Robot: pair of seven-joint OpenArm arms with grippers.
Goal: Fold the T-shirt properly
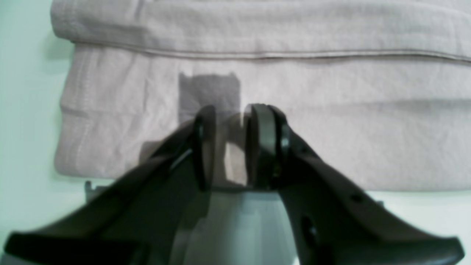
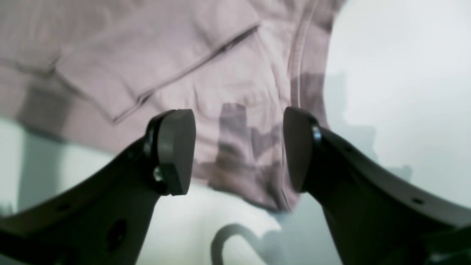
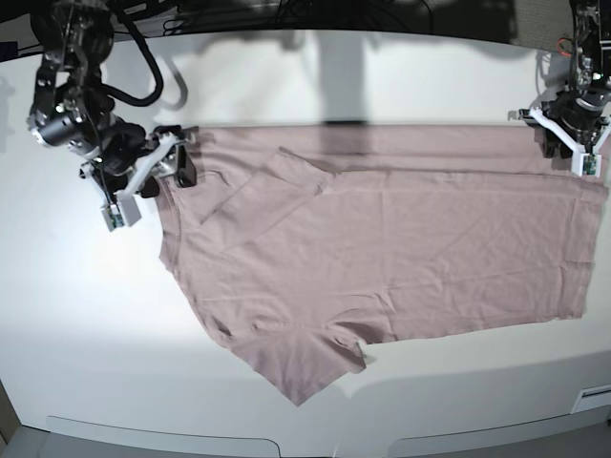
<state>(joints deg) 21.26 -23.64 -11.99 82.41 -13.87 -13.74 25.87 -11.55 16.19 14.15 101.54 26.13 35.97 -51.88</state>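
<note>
Plain dusty-pink T-shirt (image 3: 401, 258) on white table (image 3: 95, 324).

Occlusions and image limits

The left gripper (image 1: 230, 147) is covering part of the T-shirt (image 1: 331, 129), whose far and right portions are running past the frame edge; the jaws are not pinching cloth. The right wrist view is rendering the fabric blurred.

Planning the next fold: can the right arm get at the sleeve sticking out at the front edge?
Probably yes. The right hand sits open at the shirt's far corner, and the sleeve lies across the cloth from it; nothing blocks the way.
</note>
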